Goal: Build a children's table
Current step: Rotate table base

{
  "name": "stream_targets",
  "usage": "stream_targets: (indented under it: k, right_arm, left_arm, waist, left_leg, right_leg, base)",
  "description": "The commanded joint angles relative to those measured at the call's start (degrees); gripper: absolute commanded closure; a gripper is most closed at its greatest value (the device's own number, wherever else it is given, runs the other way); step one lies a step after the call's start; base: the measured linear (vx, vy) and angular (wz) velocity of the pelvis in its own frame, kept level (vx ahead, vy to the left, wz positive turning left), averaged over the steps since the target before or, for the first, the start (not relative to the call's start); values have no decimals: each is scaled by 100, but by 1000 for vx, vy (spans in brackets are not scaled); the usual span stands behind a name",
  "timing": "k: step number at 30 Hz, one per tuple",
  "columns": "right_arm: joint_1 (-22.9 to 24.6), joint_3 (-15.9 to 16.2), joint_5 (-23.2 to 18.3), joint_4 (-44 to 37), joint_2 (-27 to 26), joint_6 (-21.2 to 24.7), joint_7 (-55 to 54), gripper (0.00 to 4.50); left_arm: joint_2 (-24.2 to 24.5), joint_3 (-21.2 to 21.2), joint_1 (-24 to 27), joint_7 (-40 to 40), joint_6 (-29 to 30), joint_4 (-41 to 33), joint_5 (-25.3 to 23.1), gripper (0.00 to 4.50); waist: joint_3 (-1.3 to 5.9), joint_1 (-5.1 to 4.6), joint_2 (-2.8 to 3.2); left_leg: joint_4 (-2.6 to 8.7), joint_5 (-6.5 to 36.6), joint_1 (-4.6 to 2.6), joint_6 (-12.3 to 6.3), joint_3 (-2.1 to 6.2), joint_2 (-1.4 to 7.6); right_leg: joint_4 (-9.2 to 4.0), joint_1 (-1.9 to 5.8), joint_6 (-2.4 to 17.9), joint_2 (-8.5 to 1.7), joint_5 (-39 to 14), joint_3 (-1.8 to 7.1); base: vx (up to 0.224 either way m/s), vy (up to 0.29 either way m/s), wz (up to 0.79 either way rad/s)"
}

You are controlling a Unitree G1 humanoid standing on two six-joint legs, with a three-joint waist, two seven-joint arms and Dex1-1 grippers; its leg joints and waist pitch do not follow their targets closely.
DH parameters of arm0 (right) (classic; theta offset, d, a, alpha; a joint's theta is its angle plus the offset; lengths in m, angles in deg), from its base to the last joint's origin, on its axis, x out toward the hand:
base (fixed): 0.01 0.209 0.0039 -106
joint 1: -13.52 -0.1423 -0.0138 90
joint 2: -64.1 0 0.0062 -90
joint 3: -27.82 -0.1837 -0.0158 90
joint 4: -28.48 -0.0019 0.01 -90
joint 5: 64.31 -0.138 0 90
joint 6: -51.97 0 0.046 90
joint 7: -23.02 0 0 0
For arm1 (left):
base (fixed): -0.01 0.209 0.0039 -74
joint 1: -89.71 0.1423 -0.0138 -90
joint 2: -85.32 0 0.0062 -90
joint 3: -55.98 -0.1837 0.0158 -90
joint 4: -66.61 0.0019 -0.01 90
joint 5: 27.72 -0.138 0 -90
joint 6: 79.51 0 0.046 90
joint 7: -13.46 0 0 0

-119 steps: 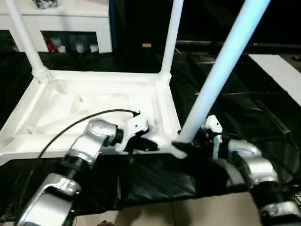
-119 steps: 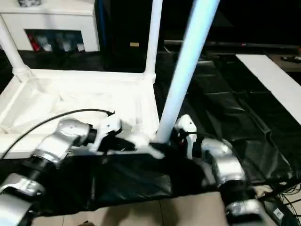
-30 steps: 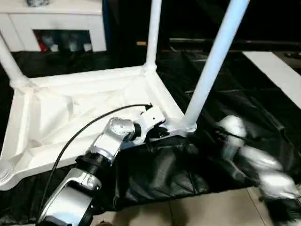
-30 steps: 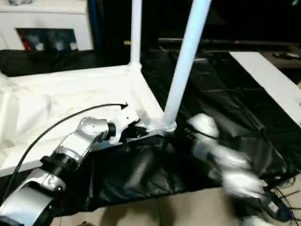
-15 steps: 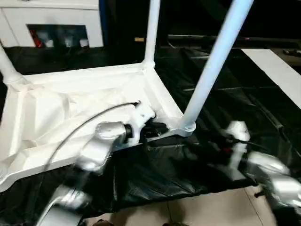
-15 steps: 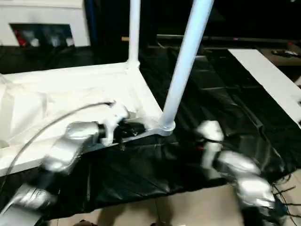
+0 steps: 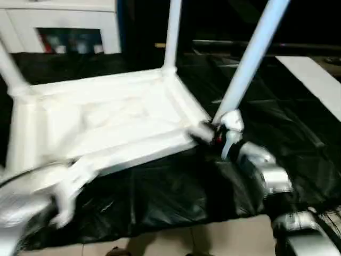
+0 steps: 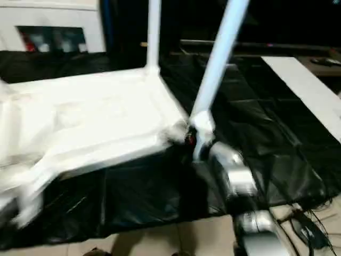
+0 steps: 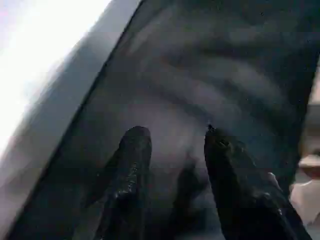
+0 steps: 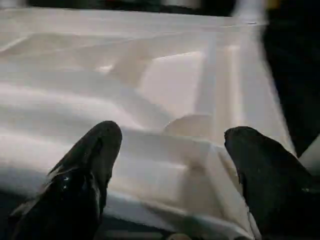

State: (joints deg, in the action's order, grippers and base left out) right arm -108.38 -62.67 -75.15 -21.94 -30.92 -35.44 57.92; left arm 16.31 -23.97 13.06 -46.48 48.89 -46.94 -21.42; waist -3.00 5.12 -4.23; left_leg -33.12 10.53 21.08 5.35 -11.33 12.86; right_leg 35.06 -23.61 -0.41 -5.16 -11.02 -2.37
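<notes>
Now: tabletop (image 7: 106, 122) 1 | legs standing 3 | right gripper (image 10: 170, 150) spread | left gripper (image 9: 172, 150) fingers apart

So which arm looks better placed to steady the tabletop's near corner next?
Probably the right. The right gripper is open, facing the tabletop by the near-right leg. The left gripper faces black sheeting, away from the table.

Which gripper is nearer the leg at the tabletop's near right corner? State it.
Right. The right gripper sits at the base of that leg, by the tabletop corner. The left gripper hangs over black sheeting, away from it.
</notes>
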Motion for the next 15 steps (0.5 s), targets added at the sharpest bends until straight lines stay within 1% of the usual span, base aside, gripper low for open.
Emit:
stream_targets:
  k: [1, 3, 4, 5, 6, 7, 8, 9, 10, 11, 12, 14, 15]
  right_arm:
    - [-112, -194, 5, 207, 18, -102, -258, 70]
    - [-206, -252, -21, 312, 0, -154, -325, 70]
    - [-237, -241, -6, 340, -8, -202, -350, 70]
    - [-257, -235, -5, 340, -19, -230, -360, 70]
    - [-266, -230, -1, 340, -28, -255, -365, 70]
    - [-305, -234, 10, 429, -43, -338, -383, 70]
    - [-320, -238, 19, 470, -46, -386, -402, 70]
    - [-382, -262, 32, 640, -55, -531, -453, 70]
    - [-426, -291, 61, 773, -65, -648, -507, 70]
    - [-429, -295, 63, 785, -67, -659, -512, 70]
    - [-446, -324, 76, 865, -77, -737, -543, 70]
    - [-418, -327, 101, 874, -90, -791, -558, 70]
    - [-305, -312, 29, 687, -115, -715, -396, 70]
  left_arm:
    - [51, 124, -29, 168, -18, -99, -123, 228]
    - [71, 195, -85, 431, 15, -15, -207, 210]
    - [88, 210, -144, 600, 37, 8, -216, 210]
    - [50, 241, -257, 810, 45, 72, -248, 201]
    - [22, 260, -325, 948, 45, 110, -265, 182]
    - [-20, 319, -365, 1106, 5, 127, -268, 176]
    - [-48, 363, -380, 1211, -46, 146, -306, 172]
    - [-119, 484, -371, 1443, -212, 177, -416, 168]
    - [-202, 585, -346, 1565, -293, 171, -469, 158]
    - [-213, 597, -342, 1578, -308, 169, -475, 145]
    - [-316, 697, -305, 1680, -466, 147, -500, 133]
    - [-467, 839, -271, 1836, -615, 93, -413, 128]
    - [-602, 1001, -179, 1886, -822, -10, -275, 122]
  waist:
    - [264, -32, 157]
    - [274, -15, 163]
    - [288, -11, 163]
    - [292, -11, 161]
    - [307, -20, 170]
    - [321, -22, 162]
    - [320, -19, 153]
    - [323, -23, 150]
    - [327, -30, 124]
    - [325, -34, 131]
    - [326, -32, 137]
    - [325, -26, 131]
    - [330, -15, 115]
  left_leg:
    - [446, 1758, -177, 148, 1, 58]
    - [452, 1735, -162, 161, 11, 49]
    - [449, 1632, -135, 160, 23, 41]
    - [445, 1595, -134, 154, 20, 37]
    - [436, 1500, -127, 150, 22, 32]
    - [417, 1360, -119, 124, 14, 25]
    - [410, 1302, -106, 111, 10, 17]
    - [409, 1295, -100, 100, 13, 23]
    - [402, 1305, -85, 80, 15, 23]
    - [398, 1328, -89, 77, 14, 27]
    - [393, 1352, -90, 66, 18, 28]
    - [383, 1356, -95, 50, 11, 31]
    - [375, 1346, -99, 27, 9, 26]
  right_leg:
    - [-407, 125, 961, -115, -1324, 180]
    - [-391, 138, 914, -111, -1204, 176]
    - [-369, 170, 888, -117, -1098, 171]
    - [-367, 169, 887, -117, -1046, 171]
    - [-346, 181, 899, -112, -902, 169]
    - [-321, 189, 945, -118, -732, 171]
    - [-325, 200, 973, -118, -683, 171]
    - [-323, 206, 991, -129, -671, 172]
    - [-330, 217, 992, -131, -710, 169]
    - [-327, 210, 1013, -136, -739, 172]
    - [-335, 210, 1013, -139, -798, 170]
    - [-339, 202, 1012, -131, -785, 177]
    - [-332, 201, 1011, -118, -744, 174]
  base:
    - [0, 0, 0]
    - [0, 0, 0]
    - [0, 0, 0]
    - [0, 0, 0]
    - [0, 0, 0]
    - [0, 0, 0]
    - [0, 0, 0]
    - [0, 0, 0]
    - [0, 0, 0]
    - [0, 0, 0]
    - [0, 0, 0]
    - [0, 0, 0]
    - [0, 0, 0]
